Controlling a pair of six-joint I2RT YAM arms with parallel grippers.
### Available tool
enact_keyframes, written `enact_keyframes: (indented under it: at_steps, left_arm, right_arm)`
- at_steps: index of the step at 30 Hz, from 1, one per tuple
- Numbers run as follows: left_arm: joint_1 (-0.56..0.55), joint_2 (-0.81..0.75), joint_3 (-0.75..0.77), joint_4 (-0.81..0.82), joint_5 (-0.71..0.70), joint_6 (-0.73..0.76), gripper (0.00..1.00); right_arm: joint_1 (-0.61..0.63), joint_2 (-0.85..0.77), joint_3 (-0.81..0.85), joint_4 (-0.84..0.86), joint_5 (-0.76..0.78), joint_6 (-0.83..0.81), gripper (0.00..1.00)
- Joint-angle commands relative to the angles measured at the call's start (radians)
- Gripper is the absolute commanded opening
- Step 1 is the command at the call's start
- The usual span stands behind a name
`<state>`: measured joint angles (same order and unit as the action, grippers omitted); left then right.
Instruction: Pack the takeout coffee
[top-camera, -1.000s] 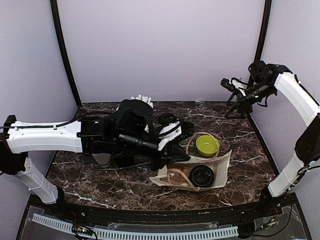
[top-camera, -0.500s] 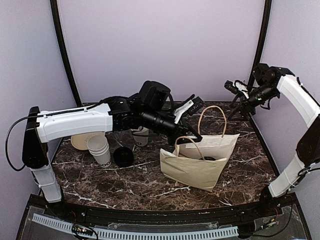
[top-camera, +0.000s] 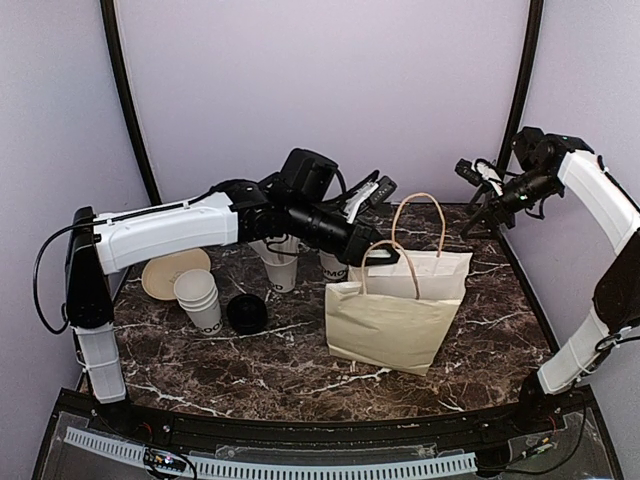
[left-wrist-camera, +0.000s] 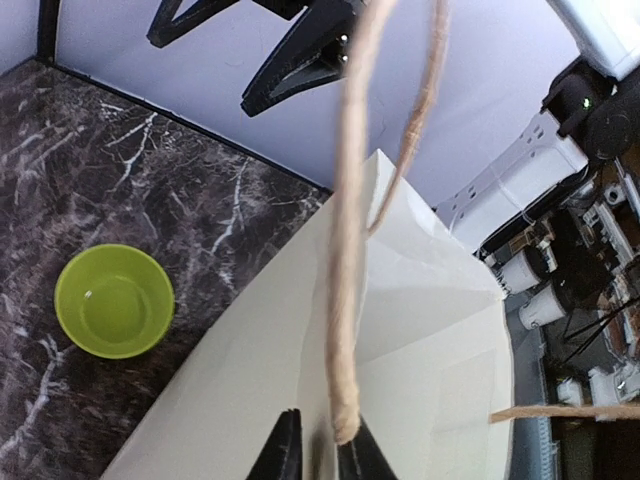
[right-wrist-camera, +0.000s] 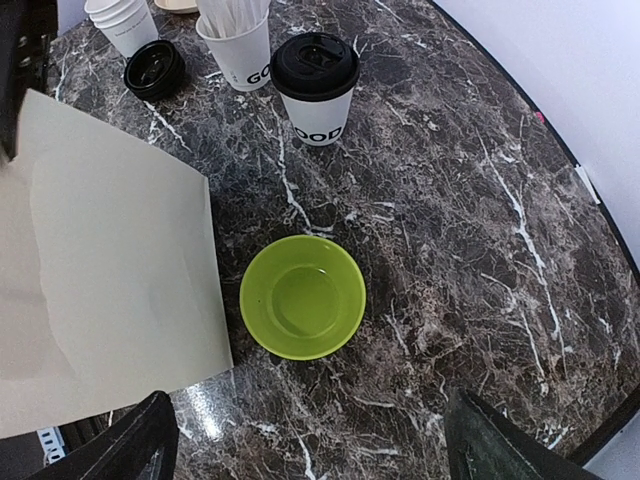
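A takeout coffee (right-wrist-camera: 316, 90), a white cup with black lettering and a black lid, stands at the back of the table. In the top view it (top-camera: 335, 268) is partly hidden behind my left arm. A tan paper bag (top-camera: 398, 315) with twine handles stands upright in the middle. My left gripper (top-camera: 385, 256) is opening on the bag's top rim at a handle base, as the left wrist view (left-wrist-camera: 322, 455) shows. The bag's inside is hidden. My right gripper (top-camera: 478, 205) is open and empty, raised at the back right above the table (right-wrist-camera: 320, 455).
A green bowl (right-wrist-camera: 302, 298) sits behind the bag and also shows in the left wrist view (left-wrist-camera: 113, 300). A cup of white straws (top-camera: 280, 262), a stack of lidless cups (top-camera: 200, 300), a loose black lid (top-camera: 246, 313) and a tan plate (top-camera: 168, 272) stand at the left.
The bag lay on its side with a black-lidded cup showing inside. My left gripper has raised it by the rim, and it now stands upright. The right arm has barely moved.
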<state>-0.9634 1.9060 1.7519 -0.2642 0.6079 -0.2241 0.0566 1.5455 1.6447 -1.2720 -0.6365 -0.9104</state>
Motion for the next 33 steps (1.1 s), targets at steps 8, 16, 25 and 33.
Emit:
enact_keyframes:
  at_steps: [8, 16, 25, 33]
  left_arm:
    - [0.031, -0.069, 0.144, -0.245, -0.134, 0.196, 0.59]
    - [0.102, -0.176, 0.213, -0.415, -0.36, 0.382, 0.7]
    - [0.227, 0.137, 0.676, -0.566, -0.384, 0.384, 0.74]
    - [0.264, 0.276, 0.713, -0.465, -0.365, 0.382, 0.79]
  right_arm:
    - [-0.009, 0.025, 0.04, 0.014, -0.038, 0.051, 0.93]
    - [-0.012, 0.041, 0.072, -0.012, -0.034, 0.069, 0.95]
    - [-0.012, 0.084, 0.102, -0.019, -0.058, 0.095, 0.95]
    - [-0.013, 0.096, 0.077, -0.043, -0.06, 0.086, 0.94]
